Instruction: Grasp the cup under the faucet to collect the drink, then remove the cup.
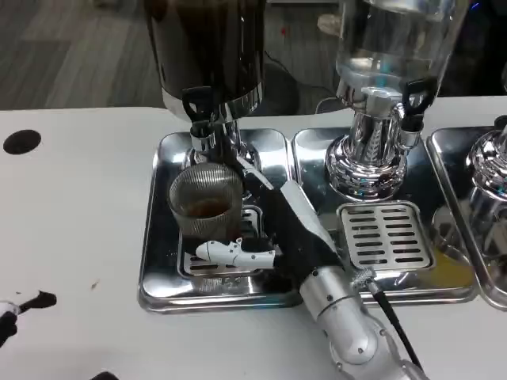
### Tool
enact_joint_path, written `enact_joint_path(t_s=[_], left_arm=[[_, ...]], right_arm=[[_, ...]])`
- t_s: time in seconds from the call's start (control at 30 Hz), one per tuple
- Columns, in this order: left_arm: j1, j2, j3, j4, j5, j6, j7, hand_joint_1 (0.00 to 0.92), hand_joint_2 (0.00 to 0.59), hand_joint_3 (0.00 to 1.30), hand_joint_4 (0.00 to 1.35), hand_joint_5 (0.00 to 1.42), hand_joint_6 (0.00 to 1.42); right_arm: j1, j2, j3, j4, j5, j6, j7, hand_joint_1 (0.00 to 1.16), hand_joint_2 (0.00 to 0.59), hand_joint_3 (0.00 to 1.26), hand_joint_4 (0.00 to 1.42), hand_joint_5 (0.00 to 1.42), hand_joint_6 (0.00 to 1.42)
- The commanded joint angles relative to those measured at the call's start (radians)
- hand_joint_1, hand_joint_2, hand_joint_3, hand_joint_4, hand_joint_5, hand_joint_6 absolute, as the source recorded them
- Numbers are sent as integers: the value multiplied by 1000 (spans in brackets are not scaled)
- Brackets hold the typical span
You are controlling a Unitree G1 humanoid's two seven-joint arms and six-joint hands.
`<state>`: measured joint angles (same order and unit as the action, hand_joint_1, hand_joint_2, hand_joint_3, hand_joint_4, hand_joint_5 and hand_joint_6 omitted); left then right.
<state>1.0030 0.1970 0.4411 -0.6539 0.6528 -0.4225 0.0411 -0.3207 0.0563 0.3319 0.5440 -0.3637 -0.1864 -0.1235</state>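
1. The dark dispenser (210, 47) stands above my right hand (273, 218), its faucet (202, 127) over the cup.
2. The right hand wraps the ribbed cup (204, 198) from its right side, fingers curled around it.
3. I'd hold the cup level beneath the faucet; little drink is inside.

Right silver forearm (348, 317) enters from the lower right, angled up and left. Right hand (273, 218), white-backed with black and white fingers (226, 252), is wrapped around an object, one finger extended leftward in front. Left hand (16, 309) barely visible at lower-left edge; state indeterminate.
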Motion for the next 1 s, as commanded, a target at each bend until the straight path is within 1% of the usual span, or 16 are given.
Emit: enact_joint_path(t_s=[0.03, 0.17, 0.33, 0.6, 0.87, 1.0], left_arm=[[9, -4, 11, -15, -4, -6, -13, 0, 56, 344, 270, 386, 620], [18, -6, 27, -12, -14, -7, -14, 0, 56, 348, 270, 392, 620], [25, -12, 27, -11, -12, -10, -15, 0, 57, 356, 270, 395, 620], [32, -19, 33, -7, -17, -8, -15, 0, 64, 365, 271, 396, 620], [36, -23, 34, -1, -21, 0, -18, 0, 68, 380, 283, 406, 620], [32, -22, 36, -1, -21, 6, -23, 0, 68, 384, 284, 410, 615]], right_arm=[[-12, 23, -1, 24, -12, -22, -54, 765, 74, 124, 133, 103, 8], [-19, 36, 2, 51, -13, -21, -78, 768, 82, 152, 160, 124, 38], [-25, 47, 5, 77, -14, -23, -107, 765, 89, 180, 200, 156, 46], [-33, 55, 11, 95, -12, -18, -123, 765, 90, 228, 224, 170, 46], [-32, 62, 3, 95, 4, -13, -126, 758, 97, 276, 263, 206, 64], [-36, 61, -1, 94, 10, -18, -123, 755, 98, 305, 300, 242, 97]])
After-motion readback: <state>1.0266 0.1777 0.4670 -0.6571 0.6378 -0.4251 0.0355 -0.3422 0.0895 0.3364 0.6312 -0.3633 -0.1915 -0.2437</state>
